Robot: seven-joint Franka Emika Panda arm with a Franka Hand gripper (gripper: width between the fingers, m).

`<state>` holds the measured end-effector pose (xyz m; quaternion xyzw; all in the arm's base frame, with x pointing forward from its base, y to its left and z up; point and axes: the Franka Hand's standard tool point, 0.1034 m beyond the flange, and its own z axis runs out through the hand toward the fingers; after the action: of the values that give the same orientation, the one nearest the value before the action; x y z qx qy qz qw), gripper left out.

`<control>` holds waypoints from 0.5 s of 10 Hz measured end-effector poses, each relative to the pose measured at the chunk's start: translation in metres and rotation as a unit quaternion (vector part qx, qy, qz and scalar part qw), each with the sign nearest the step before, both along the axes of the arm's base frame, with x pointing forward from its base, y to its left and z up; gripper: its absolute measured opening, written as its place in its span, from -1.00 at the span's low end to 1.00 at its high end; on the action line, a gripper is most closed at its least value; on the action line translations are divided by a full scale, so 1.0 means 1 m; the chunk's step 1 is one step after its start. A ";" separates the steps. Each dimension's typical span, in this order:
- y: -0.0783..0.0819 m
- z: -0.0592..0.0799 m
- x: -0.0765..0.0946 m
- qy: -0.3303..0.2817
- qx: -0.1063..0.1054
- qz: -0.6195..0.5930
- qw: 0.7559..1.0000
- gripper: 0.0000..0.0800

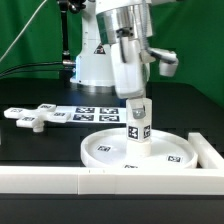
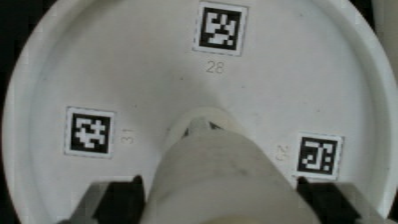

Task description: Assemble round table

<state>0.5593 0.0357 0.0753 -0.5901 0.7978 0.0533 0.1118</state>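
Leg [image 1: 137,128] stood on disc [image 1: 100,150].
We saw the gripper [image 1: 137,102] clamped on it; cross piece [image 1: 33,118] lay well apart from the gripper, not yet fitted.

Lying flat, markers up: large white plastic rimmed round disc [image 1: 100,150]. Upright at its centre: short white cylindrical leg [image 1: 138,130], markers on its side. Well apart, on the exterior view's left: flat white cross-shaped piece [image 1: 35,117], lying flat.

1. I have open table [image 1: 40,150] at lower left, between the cross-shaped piece [image 1: 35,117] and the border wall [image 1: 60,182].
2. That wall bars the bottom edge and lower right.
3. The upright leg [image 1: 138,125] blocks the disc [image 1: 110,155] centre.
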 end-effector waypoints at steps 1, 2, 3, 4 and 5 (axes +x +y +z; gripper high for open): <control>0.001 0.000 0.002 0.000 0.000 -0.003 1.000 0.02; 0.002 0.000 0.002 0.000 0.001 -0.007 1.000 0.02; 0.002 0.000 0.002 -0.004 -0.001 0.010 1.000 0.02; 0.001 -0.001 0.002 -0.006 -0.002 0.022 1.000 0.42; -0.001 -0.003 0.002 -0.014 -0.008 0.056 0.998 0.56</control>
<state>0.5611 0.0346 0.0719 -0.6352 0.7624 0.0451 0.1149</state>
